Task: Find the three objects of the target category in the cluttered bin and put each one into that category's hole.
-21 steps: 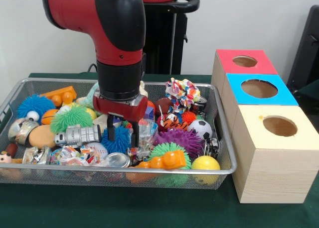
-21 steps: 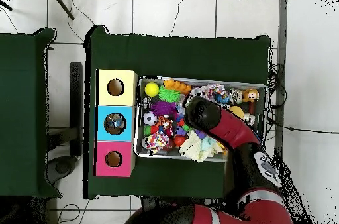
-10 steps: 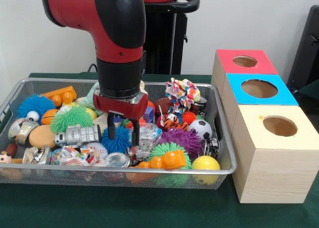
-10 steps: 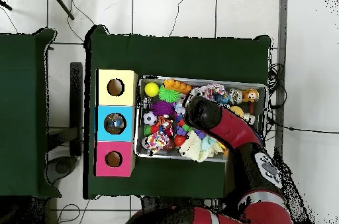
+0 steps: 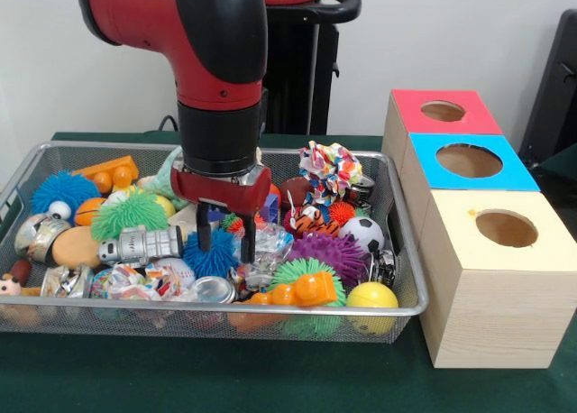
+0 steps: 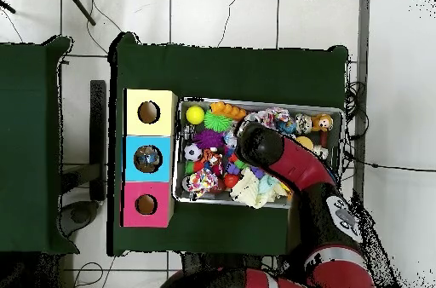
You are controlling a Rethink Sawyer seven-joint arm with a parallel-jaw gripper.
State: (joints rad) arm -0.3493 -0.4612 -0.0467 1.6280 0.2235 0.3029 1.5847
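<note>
I've lifted my gripper (image 5: 223,243) a touch and nudged it toward the boxes, fingers spread and empty over the blue spiky ball (image 5: 213,255) mid-bin (image 5: 397,307), so no target is grabbed yet and all three holes, including the cream box (image 5: 498,273), wait.

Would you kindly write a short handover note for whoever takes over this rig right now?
Hand: open, empty, fingers down in the middle of the wire bin, over the blue spiky ball and crinkled clear wrapper.
Boxes: yellow, blue and pink holes stand beside the bin. Overhead, something shows inside the blue hole; what it is cannot be told.
Done: nothing gripped now.
Left: pick a target item and carry it to its hole.
</note>
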